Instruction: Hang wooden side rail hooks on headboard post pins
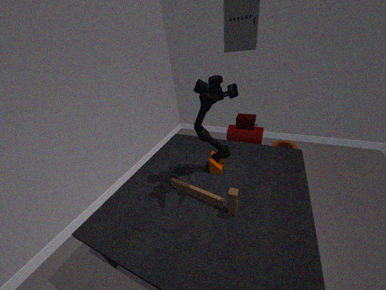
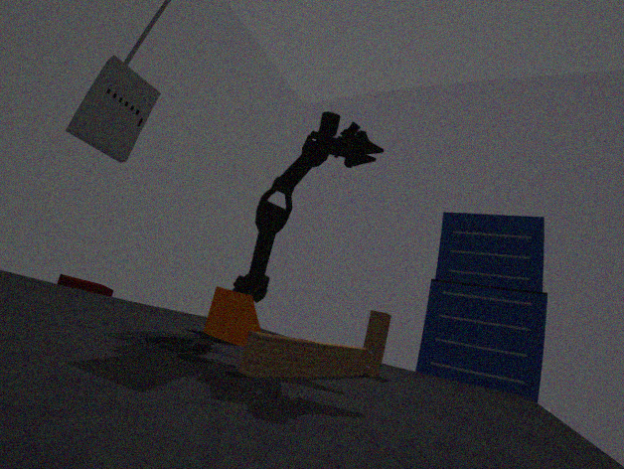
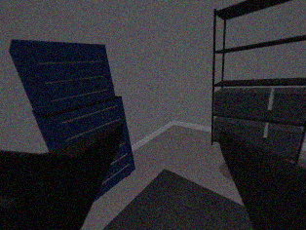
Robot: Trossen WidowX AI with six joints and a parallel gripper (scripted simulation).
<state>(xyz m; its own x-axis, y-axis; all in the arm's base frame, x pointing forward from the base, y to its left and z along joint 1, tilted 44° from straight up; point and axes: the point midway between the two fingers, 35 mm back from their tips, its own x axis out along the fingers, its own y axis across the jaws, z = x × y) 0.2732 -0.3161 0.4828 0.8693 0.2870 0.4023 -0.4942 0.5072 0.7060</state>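
Dark tabletop (image 1: 265, 242) (image 2: 151, 428) (image 3: 171, 205) carries the side rail (image 1: 199, 193) (image 2: 307, 357), laid low beside the headboard post (image 1: 232, 201) (image 2: 377, 337), presumably for hooking (whether hooks meet pins cannot be told); the gripper (image 1: 218, 90) (image 2: 379, 154) (image 3: 170, 131) is held high above, spread open and empty, probably for clearance.

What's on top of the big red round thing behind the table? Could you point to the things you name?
A smaller dark red box (image 1: 246, 121) sits on top of the red cylinder (image 1: 244, 134). You can't see the part of the cylinder's top that the box covers, and the table's edge (image 1: 218, 139) hides its bottom.
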